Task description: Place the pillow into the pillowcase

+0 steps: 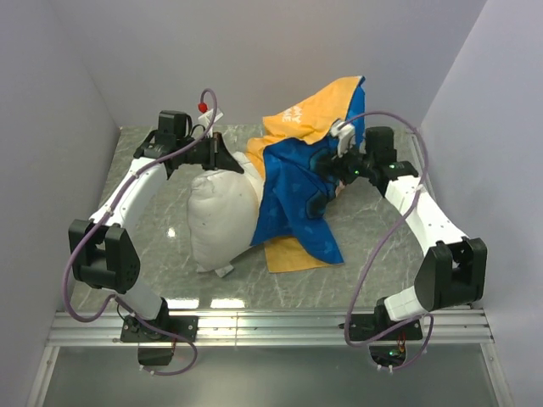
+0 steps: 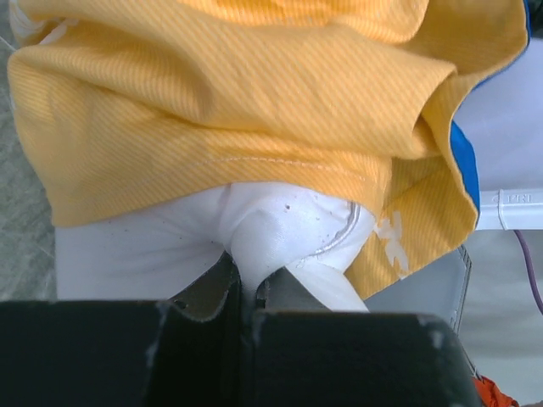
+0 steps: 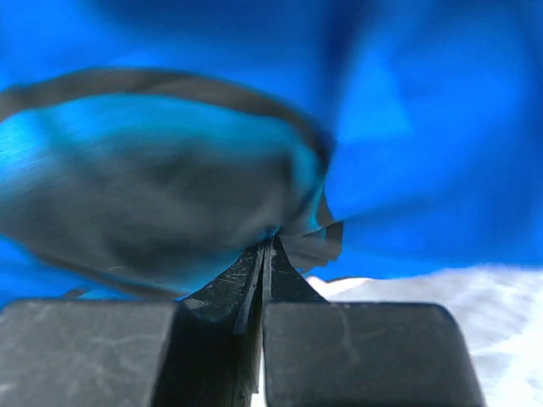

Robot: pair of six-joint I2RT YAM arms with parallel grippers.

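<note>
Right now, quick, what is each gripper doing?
Left gripper: shut on the pillow.
Right gripper: shut on the pillowcase.

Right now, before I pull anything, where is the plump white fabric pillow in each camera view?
Top external: the plump white fabric pillow lies centre-left, its right side under the blue and orange-yellow fabric pillowcase.
Left wrist: lower centre, a fold pinched in the left gripper.
Right wrist: probably the blurred white patch at lower right.
Shared landmark: the pillowcase, in all three views.
</note>
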